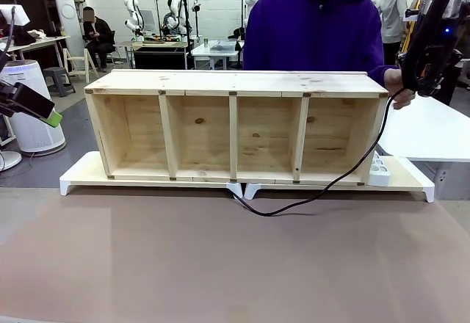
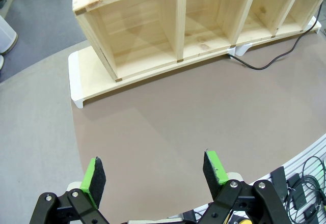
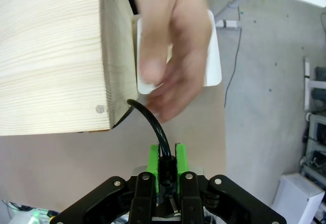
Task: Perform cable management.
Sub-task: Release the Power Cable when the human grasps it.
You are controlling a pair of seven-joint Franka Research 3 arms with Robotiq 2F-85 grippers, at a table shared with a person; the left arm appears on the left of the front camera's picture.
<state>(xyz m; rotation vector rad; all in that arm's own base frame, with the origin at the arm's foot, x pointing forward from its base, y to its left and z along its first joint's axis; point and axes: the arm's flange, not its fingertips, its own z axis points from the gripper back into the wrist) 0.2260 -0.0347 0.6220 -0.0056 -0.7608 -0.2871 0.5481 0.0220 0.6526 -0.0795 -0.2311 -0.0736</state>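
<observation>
A robotics lab: more white robot arms (image 1: pixel 134 15) on far workbenches (image 1: pixel 158 45), bare concrete floor.

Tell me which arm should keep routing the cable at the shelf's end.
Right, probably. Its claw is shut on the cable beside the shelf corner, by the person's hand. The left claw is open over bare table, far off.

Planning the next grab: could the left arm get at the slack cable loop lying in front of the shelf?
Probably yes: the left gripper hangs open over bare table, and nothing lies between it and the cable loop.
</observation>
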